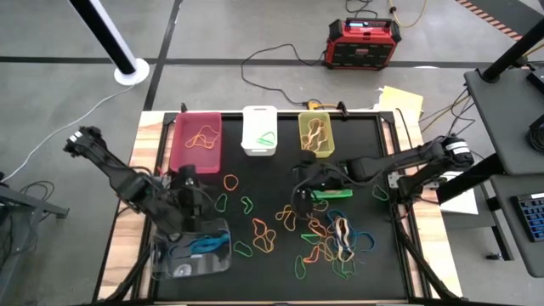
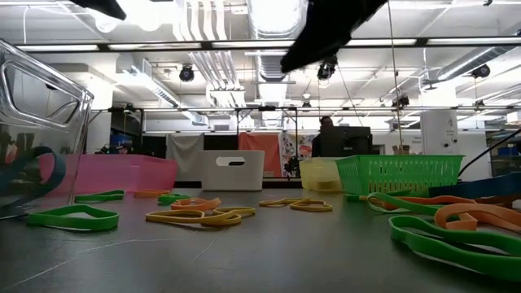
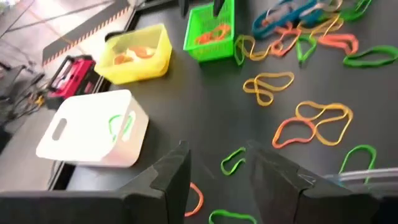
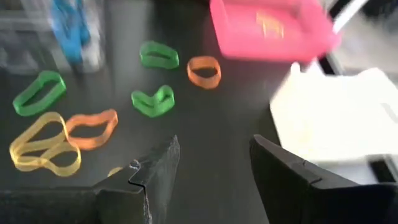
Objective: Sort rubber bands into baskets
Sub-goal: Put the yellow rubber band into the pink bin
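Many coloured rubber bands [image 1: 327, 238] lie loose and flat on the black mat, thickest at the near right. Five baskets stand on it. Pink [image 1: 197, 140], white [image 1: 259, 130] and yellow [image 1: 316, 134] stand along the far edge. The green mesh one [image 1: 333, 194] is mid-right and the clear one [image 1: 194, 246] near left, with blue bands inside. My left gripper [image 1: 189, 180] hovers open just beyond the clear basket, its fingers [image 3: 168, 177] bare. My right gripper [image 1: 304, 183] hovers open beside the green basket, with nothing between its fingers [image 4: 155, 165].
A red-black box [image 1: 364, 42] with cables sits on the floor beyond the table. Wooden table edges [image 1: 143, 153] frame the mat. Bare mat shows between the pink basket and the loose bands [image 4: 155, 99]. The room and a person show far behind [image 2: 326, 134].
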`<state>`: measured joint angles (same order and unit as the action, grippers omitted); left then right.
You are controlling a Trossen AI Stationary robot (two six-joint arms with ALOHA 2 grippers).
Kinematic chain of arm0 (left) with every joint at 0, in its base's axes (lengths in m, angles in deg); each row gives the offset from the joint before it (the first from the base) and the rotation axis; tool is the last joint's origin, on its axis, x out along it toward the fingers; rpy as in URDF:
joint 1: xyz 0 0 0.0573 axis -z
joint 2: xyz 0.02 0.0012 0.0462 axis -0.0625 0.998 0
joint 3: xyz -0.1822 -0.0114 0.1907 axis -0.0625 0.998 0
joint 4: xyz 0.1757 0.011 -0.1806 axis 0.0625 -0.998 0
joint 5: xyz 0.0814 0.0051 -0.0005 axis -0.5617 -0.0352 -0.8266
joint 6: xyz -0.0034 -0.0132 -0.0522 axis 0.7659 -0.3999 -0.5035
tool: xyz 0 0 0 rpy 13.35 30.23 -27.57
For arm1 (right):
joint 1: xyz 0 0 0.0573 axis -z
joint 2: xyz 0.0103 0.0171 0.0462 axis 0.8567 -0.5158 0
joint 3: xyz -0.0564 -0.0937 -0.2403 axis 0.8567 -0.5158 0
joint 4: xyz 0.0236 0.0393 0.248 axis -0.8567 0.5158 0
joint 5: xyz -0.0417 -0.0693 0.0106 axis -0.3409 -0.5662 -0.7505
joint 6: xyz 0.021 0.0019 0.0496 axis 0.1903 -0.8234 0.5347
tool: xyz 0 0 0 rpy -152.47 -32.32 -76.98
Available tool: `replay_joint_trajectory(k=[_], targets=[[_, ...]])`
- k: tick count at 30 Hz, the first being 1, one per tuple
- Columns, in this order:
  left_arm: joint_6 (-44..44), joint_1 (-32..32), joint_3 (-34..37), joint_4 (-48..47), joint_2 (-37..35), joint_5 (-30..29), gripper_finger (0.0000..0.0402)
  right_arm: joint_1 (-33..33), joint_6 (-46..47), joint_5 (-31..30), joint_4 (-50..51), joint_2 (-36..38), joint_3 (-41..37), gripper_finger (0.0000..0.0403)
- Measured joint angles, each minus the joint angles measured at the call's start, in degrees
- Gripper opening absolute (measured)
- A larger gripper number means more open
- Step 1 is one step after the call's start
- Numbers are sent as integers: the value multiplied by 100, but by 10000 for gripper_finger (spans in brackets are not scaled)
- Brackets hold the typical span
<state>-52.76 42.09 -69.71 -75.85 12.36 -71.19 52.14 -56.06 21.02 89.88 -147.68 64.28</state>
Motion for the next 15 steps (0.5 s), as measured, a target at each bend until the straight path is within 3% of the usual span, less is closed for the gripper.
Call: replay_joint_trajectory(k=[5, 11, 15], targets=[[373, 2, 501, 951, -212, 4, 137, -107, 381, 48, 1049, -392, 391, 192], [1150, -9, 1404, 2517, -307, -197, 137, -96, 278, 816, 1140, -1029, 609, 192], [1239, -46, 1584, 2941, -351, -302, 137, -103, 211, 1102, 1324, -1373, 726, 192]])
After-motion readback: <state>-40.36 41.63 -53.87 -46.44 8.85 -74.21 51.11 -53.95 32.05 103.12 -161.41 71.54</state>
